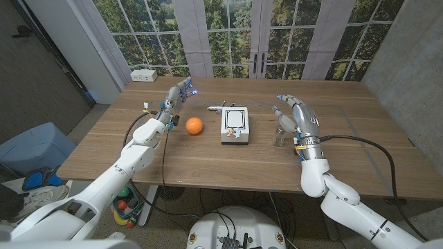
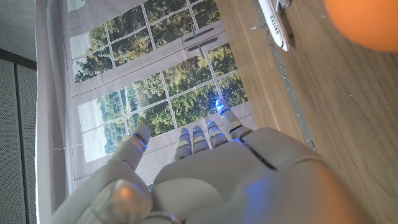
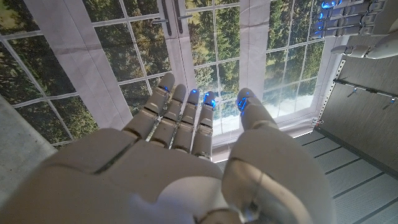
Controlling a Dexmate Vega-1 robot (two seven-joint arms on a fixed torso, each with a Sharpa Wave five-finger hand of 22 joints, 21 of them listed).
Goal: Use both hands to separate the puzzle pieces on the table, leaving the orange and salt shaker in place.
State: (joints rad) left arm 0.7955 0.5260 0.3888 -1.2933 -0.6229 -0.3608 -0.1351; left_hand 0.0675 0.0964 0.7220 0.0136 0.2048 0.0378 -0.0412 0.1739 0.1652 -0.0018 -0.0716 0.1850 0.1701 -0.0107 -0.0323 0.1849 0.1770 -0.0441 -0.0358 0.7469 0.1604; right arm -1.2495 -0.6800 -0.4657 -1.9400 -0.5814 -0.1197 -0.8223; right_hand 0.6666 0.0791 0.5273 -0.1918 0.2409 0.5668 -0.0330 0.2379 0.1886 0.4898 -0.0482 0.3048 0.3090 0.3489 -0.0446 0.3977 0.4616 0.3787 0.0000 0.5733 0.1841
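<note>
The puzzle (image 1: 234, 124), a white square block with a black outline and small coloured bits at its near edge, lies mid-table. An orange (image 1: 194, 124) sits to its left, and the orange (image 2: 367, 22) also appears in the left wrist view. A clear salt shaker (image 1: 279, 136) stands to the puzzle's right. My left hand (image 1: 176, 95) is raised above the table, left of and beyond the orange, fingers apart and holding nothing; the left hand (image 2: 205, 177) points at the windows. My right hand (image 1: 294, 114) hovers over the salt shaker, fingers spread and empty, as the right hand (image 3: 186, 155) also shows.
A small white toy airplane (image 1: 217, 108) lies just beyond the puzzle's left corner, and the airplane (image 2: 273, 22) is near the orange. A white power strip (image 1: 144, 75) sits at the table's far left corner. Windows stand behind the table (image 1: 346, 152).
</note>
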